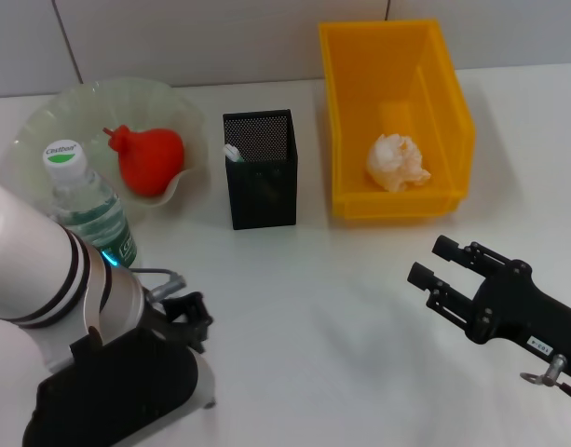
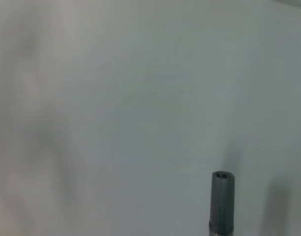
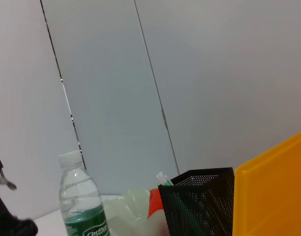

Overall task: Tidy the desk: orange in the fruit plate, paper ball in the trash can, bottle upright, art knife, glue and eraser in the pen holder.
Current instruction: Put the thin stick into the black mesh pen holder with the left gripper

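So the orange (image 1: 153, 158) is sitting in the fruit plate (image 1: 43, 130) at the far left, and the paper ball (image 1: 398, 161) is lying inside the trash can (image 1: 346, 112) at the far right. The pen holder (image 1: 260, 169) is standing between those two, with the glue (image 1: 233, 153) poking its white end up at its left inner corner. The bottle (image 1: 88, 202) is standing upright just near of the plate, cap up.

The left gripper (image 1: 178, 312) is hanging low over the desk (image 1: 332, 317) at the near left, right by the bottle. A bit of grey rod, the art knife (image 2: 222, 202), is showing in the left wrist view and is also sticking out by the gripper in the head view. Its fingers are clamped on it.

The right gripper (image 1: 434, 262) is hovering at the near right, fingers spread apart, nothing between them.

Can't spot the eraser anywhere.
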{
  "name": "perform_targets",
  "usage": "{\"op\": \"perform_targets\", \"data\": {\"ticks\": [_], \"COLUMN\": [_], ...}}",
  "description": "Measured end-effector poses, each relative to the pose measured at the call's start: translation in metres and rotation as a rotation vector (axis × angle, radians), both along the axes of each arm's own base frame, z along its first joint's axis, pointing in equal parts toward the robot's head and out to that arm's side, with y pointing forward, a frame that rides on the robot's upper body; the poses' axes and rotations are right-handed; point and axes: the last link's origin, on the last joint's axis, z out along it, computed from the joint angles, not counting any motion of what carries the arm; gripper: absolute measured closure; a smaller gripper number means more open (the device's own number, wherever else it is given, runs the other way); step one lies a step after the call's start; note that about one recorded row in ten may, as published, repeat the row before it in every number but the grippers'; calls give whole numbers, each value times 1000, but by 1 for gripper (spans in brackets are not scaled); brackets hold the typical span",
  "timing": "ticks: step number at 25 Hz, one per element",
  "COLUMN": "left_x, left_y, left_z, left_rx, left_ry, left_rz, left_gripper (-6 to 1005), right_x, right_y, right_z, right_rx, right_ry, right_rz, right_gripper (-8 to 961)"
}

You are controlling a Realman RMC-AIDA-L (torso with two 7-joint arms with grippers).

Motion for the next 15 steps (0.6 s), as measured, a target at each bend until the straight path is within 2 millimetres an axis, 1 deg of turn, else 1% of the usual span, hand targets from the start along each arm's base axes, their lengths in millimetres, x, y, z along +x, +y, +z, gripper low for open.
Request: {"op": "perform_targets", "data": {"ticks": [2, 3, 4, 5, 8, 9, 10, 13, 15], "left_x": [8, 8, 17, 17, 36, 46, 46, 57, 60], "left_y": [-4, -4, -6, -6, -9, -10, -10, -9, -10], "left_z": [2, 2, 2, 2, 2, 2, 2, 3, 3], "left_rx": [6, 6, 20, 20, 44, 49, 49, 61, 67], "left_ry": [-63, -63, -128, -128, -239, -310, -310, -419, -467], "left_rz": [11, 11, 24, 24, 55, 90, 90, 126, 136], "left_gripper": [858, 859, 860, 861, 865, 866, 866, 865, 865], "right_x": [0, 0, 1, 1, 4, 5, 5, 7, 9], "right_y": [-2, -2, -4, -4, -8, -10, -10, -15, -18], "right_z": [1, 1, 2, 2, 8, 11, 11, 15, 18], "right_rx": [1, 1, 7, 7, 25, 36, 36, 51, 64], "right_ry": [3, 3, 6, 6, 7, 12, 12, 21, 22], "right_rz": [0, 0, 2, 2, 3, 4, 4, 0, -7], "right_gripper": [364, 364, 364, 364, 363, 363, 363, 363, 362]}}
